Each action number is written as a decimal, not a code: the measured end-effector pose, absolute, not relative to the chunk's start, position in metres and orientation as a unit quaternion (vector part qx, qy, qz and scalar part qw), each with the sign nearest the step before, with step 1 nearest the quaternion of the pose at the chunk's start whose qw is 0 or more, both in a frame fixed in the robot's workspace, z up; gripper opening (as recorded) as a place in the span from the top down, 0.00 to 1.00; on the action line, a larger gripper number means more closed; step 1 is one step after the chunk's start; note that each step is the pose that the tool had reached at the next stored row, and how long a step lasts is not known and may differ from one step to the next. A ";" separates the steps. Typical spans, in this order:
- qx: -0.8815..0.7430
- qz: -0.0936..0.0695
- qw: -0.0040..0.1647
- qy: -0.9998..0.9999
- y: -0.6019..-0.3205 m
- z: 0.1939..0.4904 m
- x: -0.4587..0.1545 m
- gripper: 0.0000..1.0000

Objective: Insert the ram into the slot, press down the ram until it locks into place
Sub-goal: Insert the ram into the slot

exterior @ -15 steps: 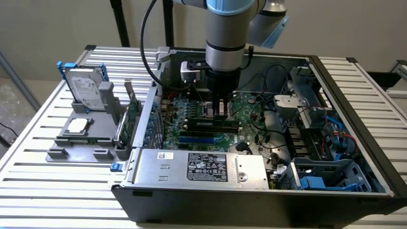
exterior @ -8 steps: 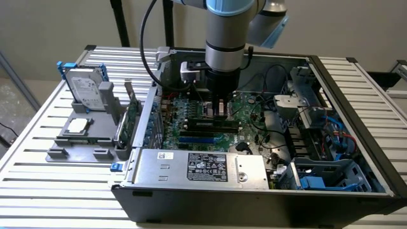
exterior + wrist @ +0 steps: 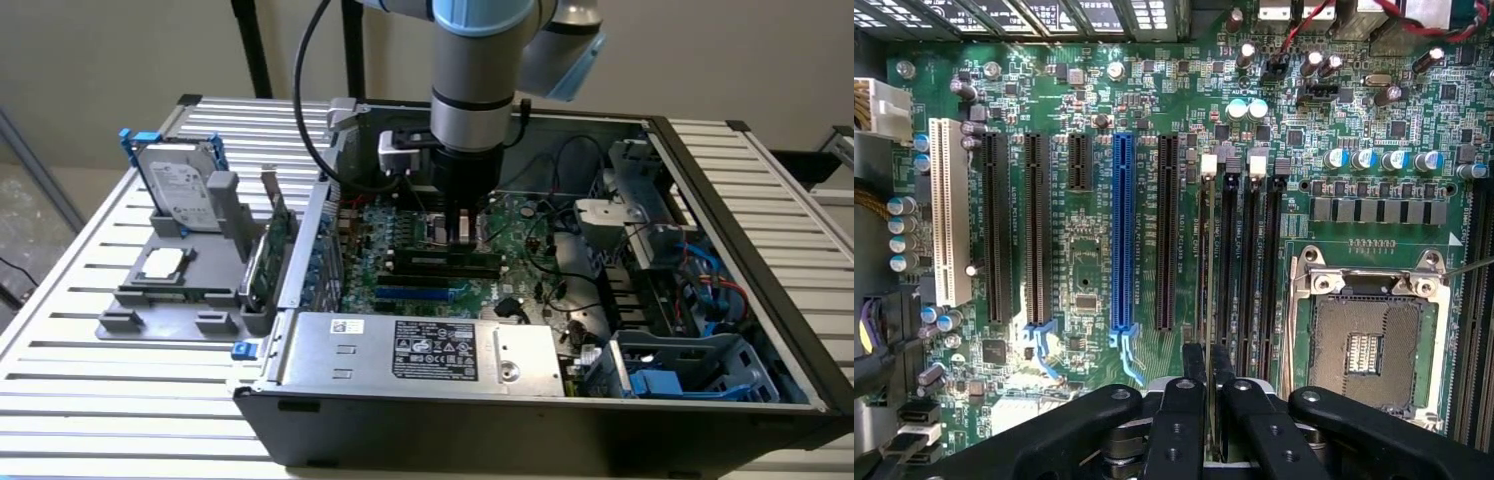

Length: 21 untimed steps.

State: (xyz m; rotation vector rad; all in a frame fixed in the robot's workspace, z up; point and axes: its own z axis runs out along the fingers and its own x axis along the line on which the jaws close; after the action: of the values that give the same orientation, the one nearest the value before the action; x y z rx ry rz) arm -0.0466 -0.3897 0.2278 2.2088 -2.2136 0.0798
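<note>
Gripper (image 3: pixel 1209 365) jaws narrow, pinching ram (image 3: pixel 1209 285) edge-on. Ram lies along the slot (image 3: pixel 1209 170) farthest from CPU socket (image 3: pixel 1364 350), mid-motherboard (image 3: pixel 1154 100). Looks aligned or part-entered. Seating and clip lock unconfirmed, so press-down probably not done.

The exterior view looks down at a slant over the open black computer case (image 3: pixel 534 430) on the slatted metal surface (image 3: pixel 54 300), the grey robot arm (image 3: pixel 470 90) hanging in at twelve o'clock. The wrist view faces straight down, close over the green motherboard (image 3: pixel 1094 270), which both share.
</note>
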 end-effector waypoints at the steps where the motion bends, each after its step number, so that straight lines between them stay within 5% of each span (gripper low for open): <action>1: 0.706 0.025 0.007 -0.708 -0.390 0.228 -0.047 0.86; 18: 0.706 0.023 0.004 -0.708 -0.390 0.225 -0.047 0.86; 21: 0.706 0.022 0.003 -0.708 -0.390 0.225 -0.047 0.78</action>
State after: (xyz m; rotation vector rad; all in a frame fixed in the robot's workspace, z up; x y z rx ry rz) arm -0.0474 -0.3897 0.2250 2.2134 -2.2185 0.0699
